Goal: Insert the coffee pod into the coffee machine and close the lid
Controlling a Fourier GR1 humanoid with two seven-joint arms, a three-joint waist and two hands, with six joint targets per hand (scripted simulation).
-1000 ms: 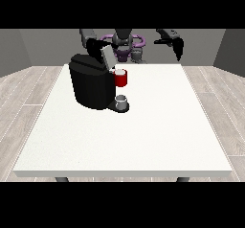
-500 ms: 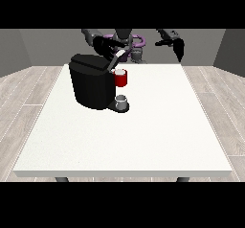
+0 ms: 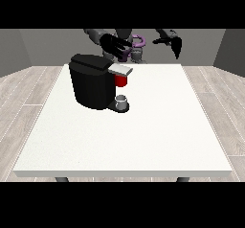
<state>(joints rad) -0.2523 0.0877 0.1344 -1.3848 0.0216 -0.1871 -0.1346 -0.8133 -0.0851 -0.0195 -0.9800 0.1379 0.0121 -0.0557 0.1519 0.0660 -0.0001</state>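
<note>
Lid [image 3: 119,69] now down on one coffee machine [image 3: 93,82]; two hands raised.

The robot's torso [image 3: 136,50] is grey with a purple ring-shaped part at the chest. Its arms are dark grey. The hand at the view's left [image 3: 113,45] and the hand at the view's right [image 3: 173,42] are black, with slim black fingers.

There is only one view. The camera stands across the white table [image 3: 143,136] from the robot [image 3: 131,42], somewhat high, and looks down over the near edge. The robot appears small at the far side.
</note>
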